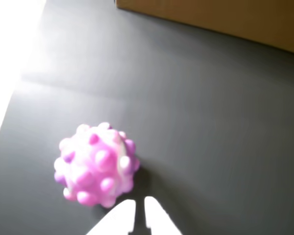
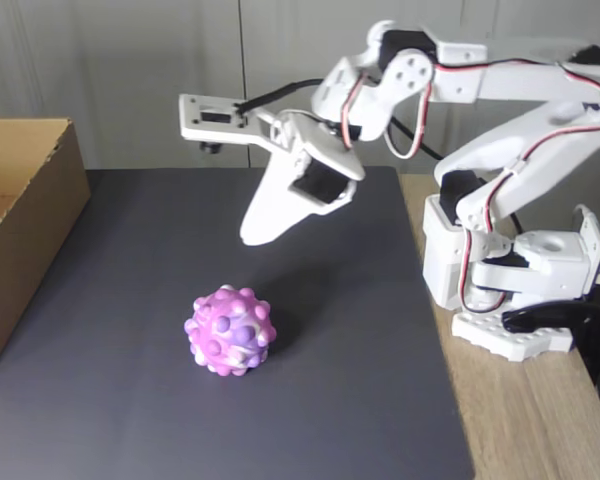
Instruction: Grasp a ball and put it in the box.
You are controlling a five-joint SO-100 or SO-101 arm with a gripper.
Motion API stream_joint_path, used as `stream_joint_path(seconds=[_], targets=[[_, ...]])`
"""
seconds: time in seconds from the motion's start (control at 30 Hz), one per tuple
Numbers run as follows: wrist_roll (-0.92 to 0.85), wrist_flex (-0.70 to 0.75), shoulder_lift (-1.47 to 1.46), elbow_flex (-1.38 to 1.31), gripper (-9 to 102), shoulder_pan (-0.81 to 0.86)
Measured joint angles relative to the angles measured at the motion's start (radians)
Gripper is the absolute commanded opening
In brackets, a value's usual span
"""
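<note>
The ball [image 2: 230,331], bumpy and coloured pink, purple and white, rests on the dark mat. In the wrist view the ball [image 1: 95,166] lies at lower left, just beside my white fingertips [image 1: 125,215]. My gripper [image 2: 252,236] hangs in the air above and slightly behind the ball, not touching it. Its jaws are shut, with only a thin slit between them and nothing held; the wrist view shows the gripper [image 1: 139,211] at the bottom edge. The brown cardboard box [image 2: 20,220] stands open at the mat's left edge; its wall [image 1: 225,17] crosses the top of the wrist view.
The dark grey mat [image 2: 360,380] covers most of the table, with bare mat between ball and box. The arm's white base [image 2: 510,280] sits on the wooden tabletop [image 2: 520,420] at right. Bright glare washes out the mat's left edge [image 1: 10,58] in the wrist view.
</note>
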Motion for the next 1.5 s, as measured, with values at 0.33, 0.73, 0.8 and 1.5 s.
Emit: stream_joint_path(seconds=[0.33, 0.73, 0.8, 1.5], targets=[[-0.015, -0.060, -0.100, -0.023, 19, -0.028], [-0.017, -0.133, -0.224, -0.023, 42, -0.026], [-0.017, -0.149, -0.249, -0.023, 45, -0.026], [-0.017, -0.298, -0.520, -0.025, 40, -0.025]])
